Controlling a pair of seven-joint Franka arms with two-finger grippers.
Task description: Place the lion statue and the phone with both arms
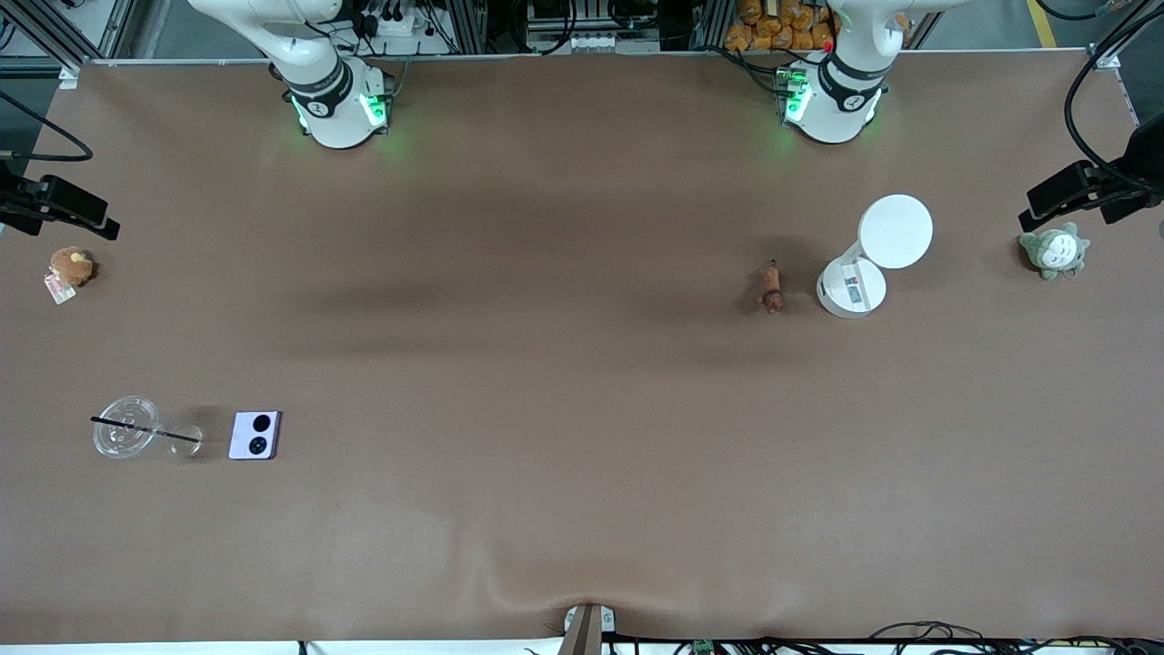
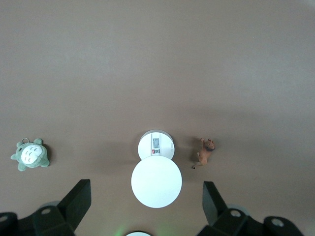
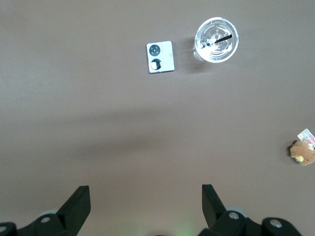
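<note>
The lion statue [image 1: 772, 288] is a tiny reddish-brown figurine on the brown table toward the left arm's end, beside a white lamp-like stand [image 1: 853, 287]. It also shows in the left wrist view [image 2: 205, 152]. The phone [image 1: 255, 435] is a lavender square with two black circles, near the front camera toward the right arm's end; it also shows in the right wrist view [image 3: 160, 57]. My left gripper [image 2: 146, 199] is open and empty, high over the table near its base. My right gripper [image 3: 146, 201] is open and empty, high over bare table. Both hands show in the front view.
A clear plastic cup with a black straw [image 1: 125, 426] lies beside the phone. A round brown plush with a tag [image 1: 69, 267] sits at the right arm's end. A grey-white plush [image 1: 1054, 250] sits at the left arm's end. My black grippers overhang both table ends.
</note>
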